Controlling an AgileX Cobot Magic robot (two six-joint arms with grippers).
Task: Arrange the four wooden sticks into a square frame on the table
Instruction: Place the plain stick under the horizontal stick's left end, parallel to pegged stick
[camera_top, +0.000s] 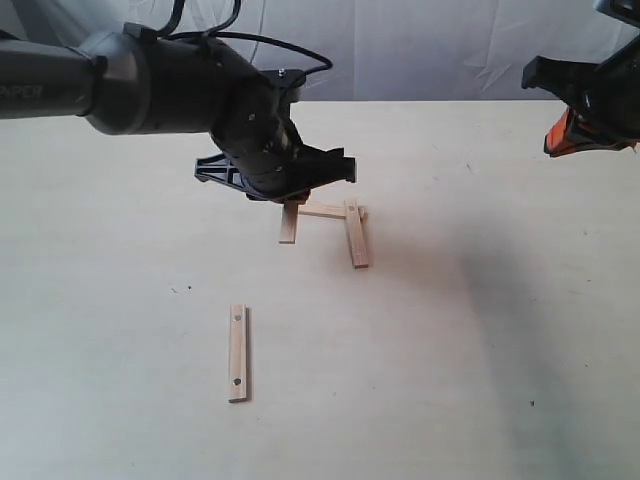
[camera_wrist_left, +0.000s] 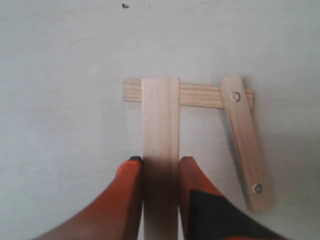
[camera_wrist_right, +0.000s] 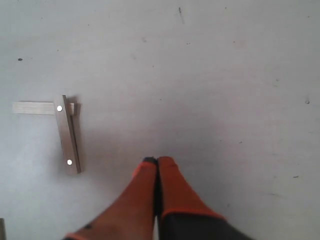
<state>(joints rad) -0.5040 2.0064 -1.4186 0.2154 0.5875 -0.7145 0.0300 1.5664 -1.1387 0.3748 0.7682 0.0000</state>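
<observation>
While the left gripper (camera_wrist_left: 160, 162) clamps its orange fingers (camera_wrist_left: 131, 185) against both edges of one wooden stick (camera_wrist_left: 160, 115), that stick's far end lies over the cross stick (camera_wrist_left: 200, 95). A third stick (camera_wrist_left: 245, 142) overlaps the cross stick's other end, slightly askew, so two sides form an L on the table (camera_top: 450, 350). From that group the fourth stick (camera_top: 238, 353) lies alone toward seven o'clock, well apart. Off at two o'clock the right gripper (camera_wrist_right: 157, 161) hangs above the table, fingers pressed together, holding nothing
</observation>
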